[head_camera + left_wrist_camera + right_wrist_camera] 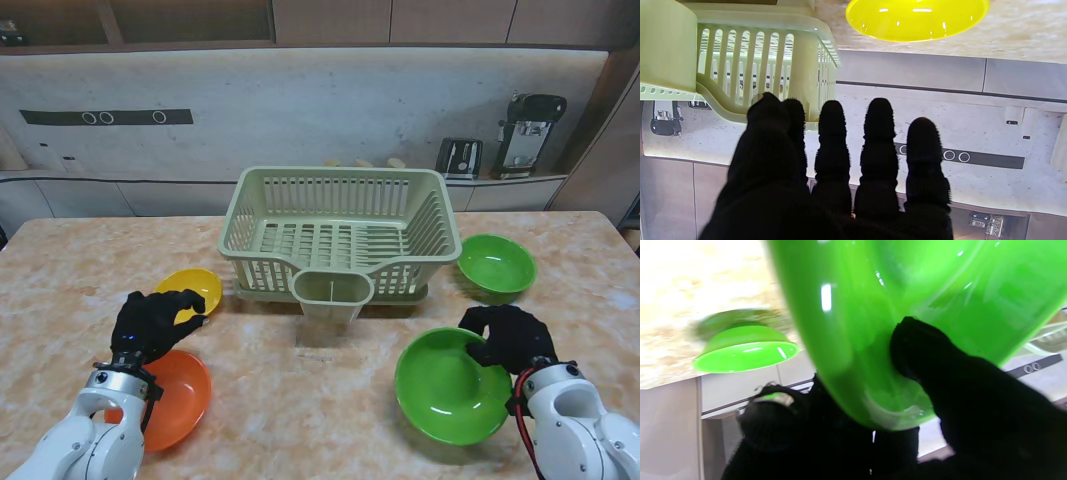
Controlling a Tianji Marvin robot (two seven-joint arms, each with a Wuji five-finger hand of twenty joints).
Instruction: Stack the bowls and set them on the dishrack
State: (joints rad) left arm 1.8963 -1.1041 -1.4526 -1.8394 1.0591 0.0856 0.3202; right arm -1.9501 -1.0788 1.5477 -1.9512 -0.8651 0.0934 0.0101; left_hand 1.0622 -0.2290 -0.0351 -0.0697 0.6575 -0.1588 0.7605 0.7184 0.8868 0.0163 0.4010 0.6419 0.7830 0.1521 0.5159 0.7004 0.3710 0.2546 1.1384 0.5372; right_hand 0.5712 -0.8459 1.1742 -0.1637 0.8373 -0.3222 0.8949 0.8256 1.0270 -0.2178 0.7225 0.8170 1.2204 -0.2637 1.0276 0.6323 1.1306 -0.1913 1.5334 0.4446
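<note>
A pale green dishrack (340,232) stands at the table's middle, also in the left wrist view (766,63). My right hand (512,336) is shut on the rim of a large green bowl (450,385), thumb inside it (923,350). A smaller green bowl (497,264) sits farther right, beside the rack, seen too from the right wrist (745,348). My left hand (152,322) hovers open, fingers (878,133) spread, between a yellow bowl (190,290) (917,18) and an orange bowl (170,398) nearer to me.
A cutlery cup (332,295) juts from the rack's front. Behind the table runs a counter with a toaster (459,157) and a coffee machine (530,132).
</note>
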